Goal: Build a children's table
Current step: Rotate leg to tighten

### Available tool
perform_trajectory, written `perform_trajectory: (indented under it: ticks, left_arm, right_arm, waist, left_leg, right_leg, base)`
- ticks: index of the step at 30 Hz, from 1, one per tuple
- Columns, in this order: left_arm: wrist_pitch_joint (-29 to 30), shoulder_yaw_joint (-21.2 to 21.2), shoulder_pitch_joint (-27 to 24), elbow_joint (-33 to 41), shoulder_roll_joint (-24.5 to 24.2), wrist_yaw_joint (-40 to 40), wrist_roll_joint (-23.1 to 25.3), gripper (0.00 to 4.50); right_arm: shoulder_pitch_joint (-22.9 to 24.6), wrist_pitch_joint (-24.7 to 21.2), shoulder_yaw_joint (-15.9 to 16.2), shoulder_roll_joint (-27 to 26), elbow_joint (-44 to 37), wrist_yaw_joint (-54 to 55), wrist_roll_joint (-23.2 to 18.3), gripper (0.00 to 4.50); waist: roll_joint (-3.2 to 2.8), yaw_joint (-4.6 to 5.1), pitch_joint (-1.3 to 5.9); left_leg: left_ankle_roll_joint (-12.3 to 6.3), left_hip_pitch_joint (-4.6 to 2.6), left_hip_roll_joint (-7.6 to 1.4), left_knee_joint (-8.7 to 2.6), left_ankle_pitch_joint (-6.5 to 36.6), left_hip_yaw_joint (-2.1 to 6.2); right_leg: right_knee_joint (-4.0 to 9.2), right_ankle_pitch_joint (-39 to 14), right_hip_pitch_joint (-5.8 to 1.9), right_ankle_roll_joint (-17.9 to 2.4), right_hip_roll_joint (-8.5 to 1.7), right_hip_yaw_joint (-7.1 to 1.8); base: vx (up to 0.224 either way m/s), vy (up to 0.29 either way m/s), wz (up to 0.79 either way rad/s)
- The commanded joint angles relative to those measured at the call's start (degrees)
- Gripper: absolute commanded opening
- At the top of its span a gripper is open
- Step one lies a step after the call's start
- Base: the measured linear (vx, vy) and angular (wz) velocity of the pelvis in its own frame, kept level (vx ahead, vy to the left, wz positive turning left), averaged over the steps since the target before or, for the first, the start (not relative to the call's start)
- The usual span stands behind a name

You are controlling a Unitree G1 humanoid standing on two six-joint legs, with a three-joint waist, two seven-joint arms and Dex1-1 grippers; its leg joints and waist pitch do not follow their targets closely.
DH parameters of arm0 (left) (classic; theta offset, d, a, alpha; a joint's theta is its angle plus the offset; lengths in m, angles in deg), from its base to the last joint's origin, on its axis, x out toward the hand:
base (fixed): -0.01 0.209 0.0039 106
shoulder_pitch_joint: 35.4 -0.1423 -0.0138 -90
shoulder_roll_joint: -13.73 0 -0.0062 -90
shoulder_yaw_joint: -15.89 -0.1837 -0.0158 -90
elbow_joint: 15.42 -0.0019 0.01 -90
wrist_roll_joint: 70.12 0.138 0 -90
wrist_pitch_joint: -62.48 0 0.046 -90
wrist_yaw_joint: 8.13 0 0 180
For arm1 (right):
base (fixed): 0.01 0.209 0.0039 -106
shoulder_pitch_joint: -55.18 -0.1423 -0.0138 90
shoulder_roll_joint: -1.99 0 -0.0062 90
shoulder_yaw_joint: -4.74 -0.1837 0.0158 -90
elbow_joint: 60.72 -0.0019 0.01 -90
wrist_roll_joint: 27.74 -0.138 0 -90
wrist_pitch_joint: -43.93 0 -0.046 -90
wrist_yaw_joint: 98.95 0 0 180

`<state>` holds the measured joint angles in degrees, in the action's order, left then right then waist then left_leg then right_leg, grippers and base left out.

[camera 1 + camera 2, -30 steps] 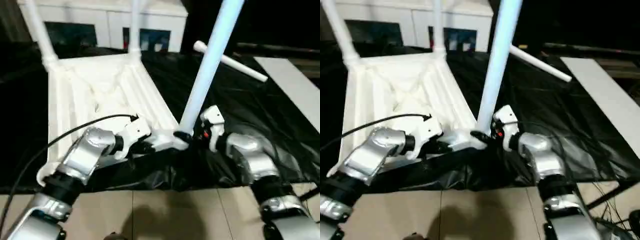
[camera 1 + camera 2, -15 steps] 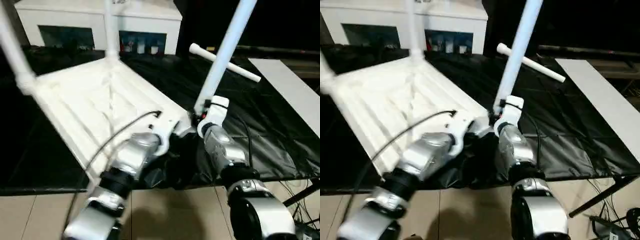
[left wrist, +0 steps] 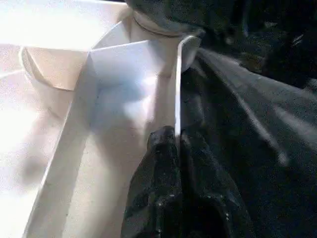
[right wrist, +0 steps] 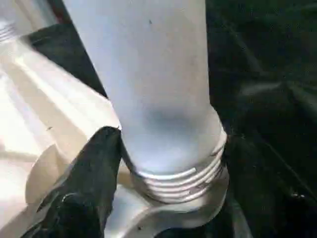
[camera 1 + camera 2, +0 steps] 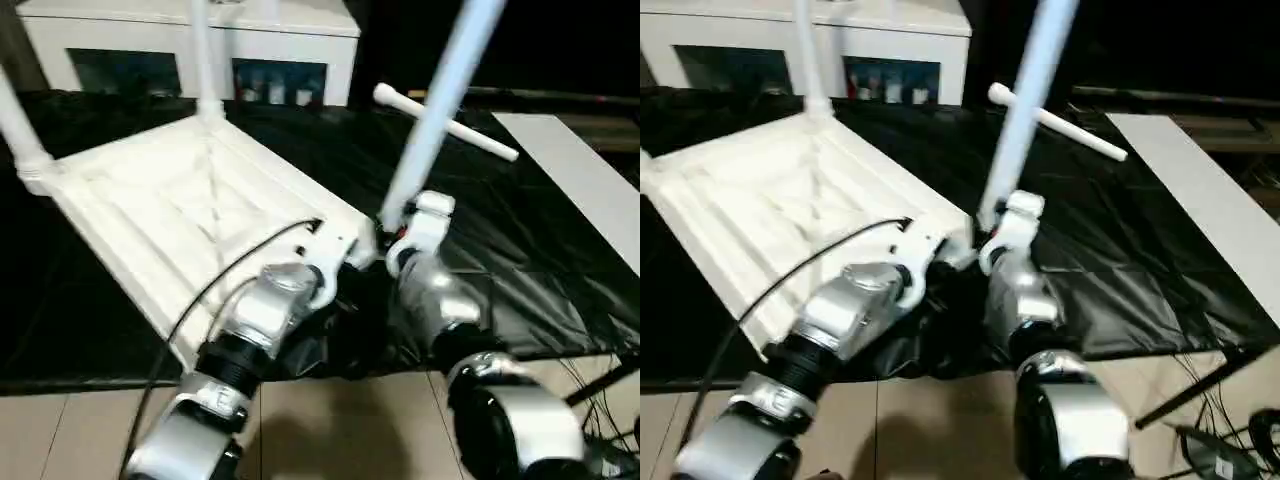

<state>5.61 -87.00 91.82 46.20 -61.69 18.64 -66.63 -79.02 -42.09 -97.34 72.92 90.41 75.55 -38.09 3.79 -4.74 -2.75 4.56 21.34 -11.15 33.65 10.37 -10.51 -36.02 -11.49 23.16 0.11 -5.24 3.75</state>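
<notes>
The left pincer [image 3: 176, 148] pinched the upturned tabletop's [image 5: 170, 215] rim; the right pincer [image 4: 163, 148] clasped the leg [image 5: 430, 120] at its threaded base.

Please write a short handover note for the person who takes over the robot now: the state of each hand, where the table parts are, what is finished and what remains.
Left hand: shut on the rim of the table top, which lies ribbed side up on the black sheet.
Right hand: at the base of the third leg; one finger touches it, grip cannot be judged.
Done: two legs stand in the far corners. The third stands in the near corner socket, with threads still exposed, so it seems not fully screwed in.
Left: finish turning this leg, then fit the loose fourth leg lying behind on the sheet.
</notes>
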Motion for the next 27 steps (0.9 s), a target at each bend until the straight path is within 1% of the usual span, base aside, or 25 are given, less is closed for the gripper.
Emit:
perform_trajectory:
  ticks: [1,2,4,5,6,7,8,9,10,11,12,13,14,15,16,17,18,19,20,23,24,25,27]
  left_arm:
    - [-4.1,-0.3,2.0,3.5,0.0,1.9,-0.5,0.0]
    - [-4.1,-0.4,1.7,3.9,-0.6,2.7,-0.5,0.0]
    - [-4.4,-0.7,1.3,4.6,-1.5,3.8,-0.5,0.0]
    - [-4.7,-0.9,1.2,4.7,-1.9,4.3,-0.5,0.0]
    - [-5.0,-1.2,0.9,5.1,-2.6,5.3,-0.7,0.0]
    - [-5.9,-1.8,0.4,5.6,-3.8,7.1,-0.9,0.0]
    - [-6.2,-2.0,0.3,5.7,-4.1,7.5,-0.9,0.0]
    - [-6.2,-2.0,0.3,5.7,-4.1,7.5,-0.9,0.0]
    - [-6.8,-2.5,-0.5,6.2,-6.0,9.6,-1.0,0.0]
    - [-8.5,-3.2,-1.2,6.3,-7.7,12.0,-0.9,0.0]
    - [-8.8,-3.3,-1.3,6.2,-8.3,12.4,-0.8,0.0]
    - [-10.2,-3.5,-1.9,5.8,-10.1,13.8,-0.4,0.0]
    - [-10.2,-3.5,-1.9,5.8,-10.1,13.8,-0.4,0.0]
    - [-11.4,-3.6,-2.3,5.6,-11.4,15.2,-0.3,0.0]
    - [-13.8,-3.9,-3.2,5.7,-13.4,18.3,-0.7,0.0]
    - [-14.1,-4.0,-3.6,5.9,-14.1,19.7,-1.1,0.0]
    - [-14.2,-4.5,-4.2,6.5,-15.2,21.9,-1.5,0.0]
    - [-14.6,-5.1,-4.7,7.0,-16.2,23.7,-1.7,0.0]
    - [-15.1,-5.6,-5.0,7.4,-16.9,25.0,-1.8,0.0]
    - [-14.7,-6.5,-5.9,8.6,-19.2,28.8,-2.6,0.0]
    - [-14.1,-6.7,-6.1,9.0,-19.8,30.0,-2.9,0.0]
    - [-14.0,-6.7,-6.2,9.0,-20.1,30.8,-3.1,0.0]
    - [-13.8,-7.3,-6.5,9.6,-21.2,33.2,-3.5,0.0]
  right_arm:
    - [1.0,-0.1,2.0,0.5,0.1,-2.9,1.2,3.65]
    - [1.3,0.2,2.3,1.2,-1.2,-3.6,1.4,3.77]
    - [2.1,0.7,2.9,2.4,-3.6,-5.0,1.6,3.99]
    - [2.4,0.9,3.2,2.8,-4.5,-5.6,1.7,3.99]
    - [3.1,0.6,3.4,3.5,-6.3,-6.3,1.7,4.04]
    - [4.5,0.0,3.9,4.7,-9.4,-7.9,1.9,4.15]
    - [4.8,-0.1,4.0,4.9,-10.1,-8.2,2.0,4.25]
    - [4.8,-0.1,4.0,4.9,-10.1,-8.2,2.0,4.25]
    - [7.1,-2.4,5.2,6.9,-14.3,-11.5,2.3,4.34]
    - [9.3,-4.4,6.3,8.4,-18.0,-15.1,1.8,4.4]
    - [10.1,-5.0,6.7,9.0,-19.2,-16.4,1.7,4.4]
    - [12.8,-6.5,8.2,10.9,-23.2,-20.7,1.3,4.4]
    - [12.8,-6.5,8.2,10.9,-23.2,-20.7,1.3,4.4]
    - [14.7,-7.1,9.4,12.3,-25.9,-23.5,1.3,4.4]
    - [17.9,-8.3,11.0,14.4,-30.1,-28.2,0.3,4.4]
    - [18.8,-8.3,11.4,14.9,-31.4,-29.6,-0.1,4.4]
    - [20.1,-8.7,12.0,15.7,-33.1,-31.8,-0.9,4.4]
    - [21.0,-8.8,12.5,16.3,-34.3,-33.2,-1.3,4.4]
    - [21.9,-9.6,12.9,16.8,-35.9,-34.0,-1.7,4.4]
    - [23.8,-10.5,13.3,18.0,-39.3,-36.1,-2.5,4.4]
    - [24.1,-10.5,13.3,18.3,-39.9,-36.8,-2.6,4.4]
    - [24.5,-11.0,13.4,18.6,-40.8,-37.4,-2.8,4.4]
    - [24.7,-11.2,13.7,19.2,-41.6,-38.3,-2.6,4.4]
  waist:
    - [-0.38,-0.18,3.8]
    - [-0.38,-0.32,3.76]
    - [-0.39,-0.53,3.75]
    - [-0.42,-0.55,3.76]
    - [-0.38,-0.57,3.79]
    - [-0.45,-0.75,3.9]
    - [-0.4,-0.79,4.0]
    - [-0.4,-0.79,4.0]
    - [-0.43,-0.92,3.9]
    - [-0.46,-1.08,3.76]
    - [-0.38,-1.18,3.84]
    - [-0.68,-1.28,3.75]
    - [-0.55,-1.33,3.74]
    - [-0.95,-1.47,3.66]
    - [-0.79,-1.47,3.55]
    - [-0.73,-1.54,3.51]
    - [-0.75,-1.52,3.4]
    - [-1.22,-1.56,3.44]
    - [-1.0,-1.44,3.34]
    - [-1.06,-1.33,3.29]
    - [-1.06,-1.43,3.3]
    - [-1.01,-1.42,3.29]
    - [-1.12,-1.58,3.27]
  left_leg:
    - [-3.19,-0.23,-1.75,-3.77,6.4,0.57]
    - [-3.68,-0.36,-1.81,-3.68,5.9,0.47]
    - [-4.29,-0.49,-1.85,-3.59,5.7,0.34]
    - [-4.44,-0.48,-1.92,-3.61,5.6,0.37]
    - [-4.56,-0.5,-1.92,-3.57,5.6,0.34]
    - [-4.9,-0.5,-1.93,-3.43,4.5,0.33]
    - [-5.57,-0.39,-1.89,-3.25,3.0,0.3]
    - [-5.57,-0.39,-1.89,-3.25,3.0,0.3]
    - [-6.58,-0.36,-1.63,-3.08,1.9,0.21]
    - [-7.1,-0.23,-1.7,-3.1,2.0,0.25]
    - [-7.17,-0.3,-1.82,-3.1,2.1,0.22]
    - [-6.96,-0.39,-1.87,-3.19,3.0,0.21]
    - [-6.59,-0.37,-1.97,-3.26,3.7,0.24]
    - [-6.21,-0.4,-1.88,-3.32,4.1,0.34]
    - [-5.69,-0.4,-1.96,-3.42,5.5,0.32]
    - [-5.43,-0.42,-2.04,-3.52,6.1,0.34]
    - [-4.68,-0.45,-2.12,-3.7,7.8,0.35]
    - [-3.93,-0.62,-2.21,-3.79,8.9,0.44]
    - [-3.41,-0.61,-2.23,-3.92,9.7,0.45]
    - [-2.49,-0.59,-2.3,-4.07,10.2,0.47]
    - [-2.25,-0.8,-2.34,-4.04,10.4,0.42]
    - [-2.21,-0.86,-2.32,-4.03,10.4,0.35]
    - [-2.03,-1.06,-2.36,-4.01,10.4,0.27]
  right_leg:
    - [3.72,-0.2,-2.97,-11.3,-2.89,-2.39]
    - [3.65,0.6,-2.95,-12.1,-2.97,-2.39]
    - [3.58,1.2,-2.96,-13.0,-2.97,-2.43]
    - [3.5,1.3,-3.0,-13.4,-2.99,-2.41]
    - [3.5,1.3,-3.03,-13.6,-2.97,-2.4]
    - [3.25,3.0,-3.06,-13.7,-2.93,-2.43]
    - [2.98,5.4,-3.11,-14.0,-2.85,-2.44]
    - [2.98,5.4,-3.11,-14.0,-2.85,-2.44]
    - [2.97,6.9,-3.09,-14.3,-2.57,-2.39]
    - [3.05,6.8,-3.17,-14.0,-2.62,-2.4]
    - [3.05,6.6,-3.23,-13.8,-2.73,-2.45]
    - [3.24,5.6,-3.09,-13.9,-2.74,-2.46]
    - [3.26,4.6,-3.13,-13.6,-2.77,-2.52]
    - [3.34,3.8,-3.1,-13.4,-2.76,-2.47]
    - [3.62,2.4,-3.13,-13.2,-2.75,-2.49]
    - [3.69,1.7,-3.17,-12.9,-2.79,-2.52]
    - [3.87,-0.5,-3.06,-12.9,-2.97,-2.57]
    - [3.89,-2.0,-2.93,-12.9,-3.04,-2.6]
    - [4.11,-3.2,-2.86,-12.6,-2.92,-2.6]
    - [4.07,-4.2,-2.74,-12.7,-2.92,-2.6]
    - [4.07,-4.6,-2.57,-12.8,-3.03,-2.65]
    - [4.08,-4.5,-2.48,-12.9,-2.96,-2.68]
    - [4.07,-4.2,-2.34,-13.1,-2.95,-2.7]
  base:
    - [0.0,0.0,0.0]
    - [0.0,0.0,0.0]
    - [0.0,0.0,0.0]
    - [0.0,0.0,0.0]
    - [0.0,0.0,0.0]
    - [0.0,0.0,0.0]
    - [0.0,0.0,0.0]
    - [0.0,0.0,0.0]
    - [0.0,0.0,0.0]
    - [0.0,0.0,0.0]
    - [0.0,0.0,0.0]
    - [0.0,0.0,0.0]
    - [0.0,0.0,0.0]
    - [0.0,0.0,0.0]
    - [0.0,0.0,0.0]
    - [0.0,0.0,0.0]
    - [0.0,0.0,0.0]
    - [0.0,0.0,0.0]
    - [0.0,0.0,0.0]
    - [0.0,0.0,0.0]
    - [0.0,0.0,0.0]
    - [0.0,0.0,0.0]
    - [0.0,0.0,0.0]
